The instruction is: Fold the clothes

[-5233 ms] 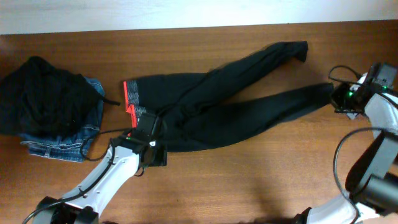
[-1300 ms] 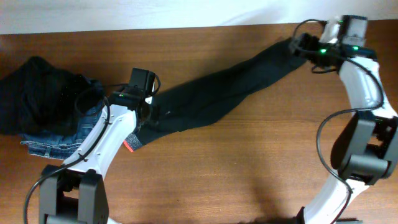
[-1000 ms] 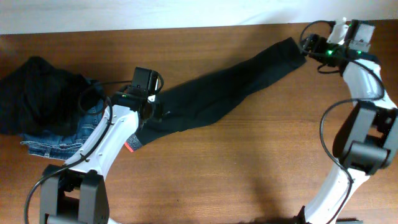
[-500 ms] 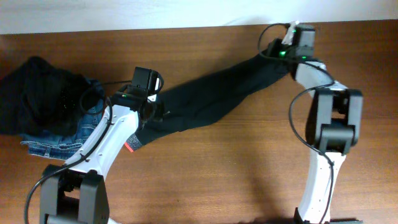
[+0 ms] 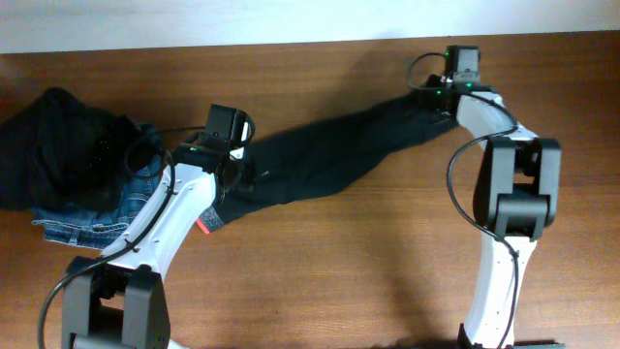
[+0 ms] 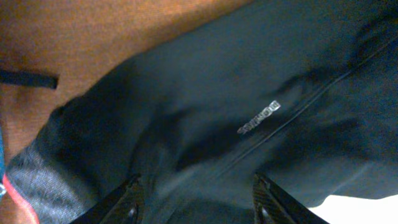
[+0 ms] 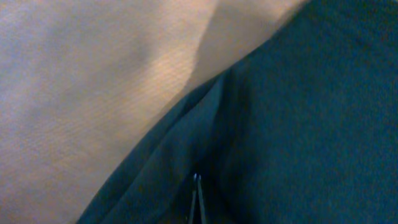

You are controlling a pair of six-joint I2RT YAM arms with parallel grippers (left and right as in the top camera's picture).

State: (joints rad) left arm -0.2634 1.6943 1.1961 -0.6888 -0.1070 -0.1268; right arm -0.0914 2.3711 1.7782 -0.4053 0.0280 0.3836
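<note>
The black pants [image 5: 329, 155] lie folded lengthwise in a diagonal strip on the wooden table. Their grey, red-edged waistband [image 5: 205, 223] is at the lower left and the leg ends are at the upper right. My left gripper [image 5: 235, 174] hovers over the hip area just above the waistband. Its fingers are spread wide over the fabric [image 6: 261, 74] and hold nothing, and the waistband [image 6: 31, 180] shows at that view's lower left. My right gripper [image 5: 441, 94] is at the leg ends. In the right wrist view the gripper [image 7: 196, 180] is pinched shut in the dark fabric [image 7: 311, 124].
A heap of plain black cloth [image 5: 58, 145] lies on blue jeans [image 5: 97, 228] at the left edge of the table. A black cord [image 6: 28, 79] lies on the wood beside the waistband. The table's far edge [image 5: 310, 41] meets a white wall.
My right gripper has moved left and back with a leg end, and the leg ends have shifted left and bunched. The left arm has stayed over the waist area.
</note>
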